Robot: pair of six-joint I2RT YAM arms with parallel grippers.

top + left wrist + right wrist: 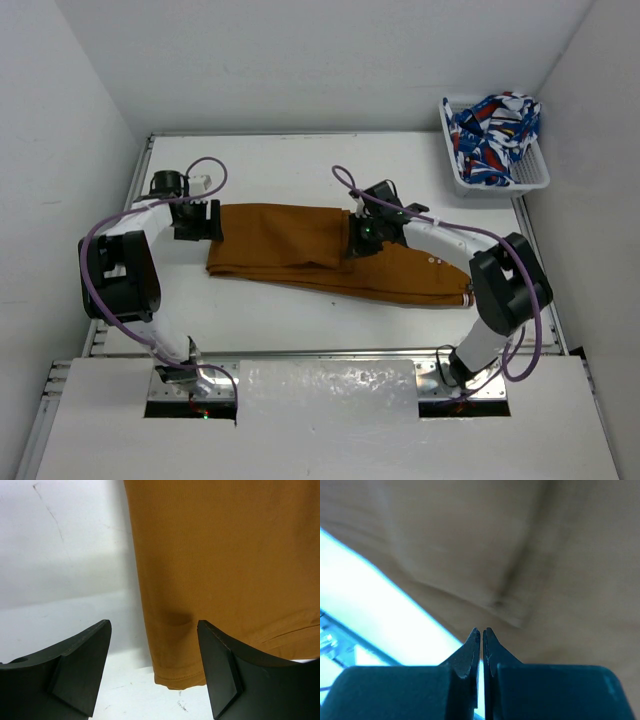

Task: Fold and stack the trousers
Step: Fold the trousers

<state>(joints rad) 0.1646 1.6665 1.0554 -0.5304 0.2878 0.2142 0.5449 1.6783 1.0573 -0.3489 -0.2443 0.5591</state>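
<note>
The mustard-brown trousers (310, 250) lie flat across the middle of the table, folded lengthwise, with the waistband end and its white buttons at the right. My left gripper (197, 220) is open at their left end. In the left wrist view the folded-over end (182, 630) of the legs lies between and below my open fingers (80, 670); the gripper (152, 645) holds nothing. My right gripper (360, 240) hovers over the middle of the trousers. In the right wrist view it (481, 632) is shut and empty, with the blurred brown cloth (530, 555) beneath.
A white basket (500, 188) at the back right holds a blue-red-white patterned cloth (495, 125). White walls close in the table on the left, back and right. Bare white table (300, 170) lies behind and in front of the trousers.
</note>
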